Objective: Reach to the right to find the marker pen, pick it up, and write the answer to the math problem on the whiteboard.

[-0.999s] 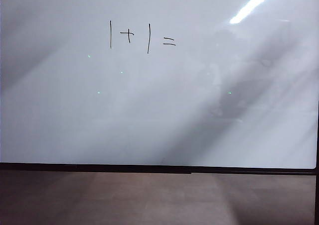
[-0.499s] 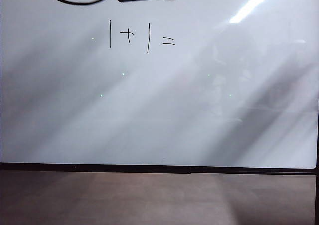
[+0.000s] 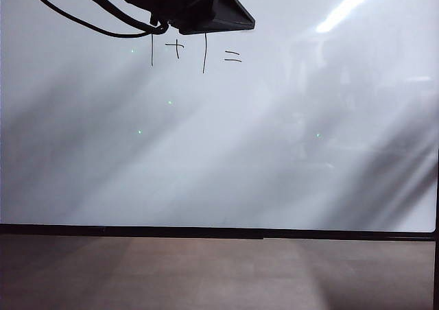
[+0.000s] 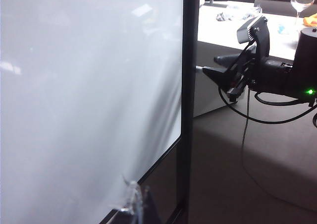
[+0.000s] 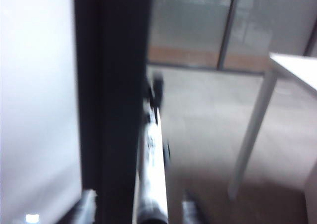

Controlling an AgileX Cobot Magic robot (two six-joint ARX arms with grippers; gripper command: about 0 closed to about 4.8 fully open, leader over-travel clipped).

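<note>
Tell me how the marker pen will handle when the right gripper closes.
Marker pen: slim straight barrel, probably stiff and light. Looks round and smooth, so it may slip or roll between the right gripper's fingers straddling it at the whiteboard's edge. Left gripper hangs before the board.

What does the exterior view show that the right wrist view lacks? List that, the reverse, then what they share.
Exterior view only: the thin black handwritten math problem, one plus one equals, its top covered by the black left arm, jaws not discernible; a brown floor strip. Right wrist view only: the slim whitish marker pen beside the board's frame, between the right gripper's open jaws, blurred; a white table leg. Both: the large glossy whiteboard with thin black frame.
</note>
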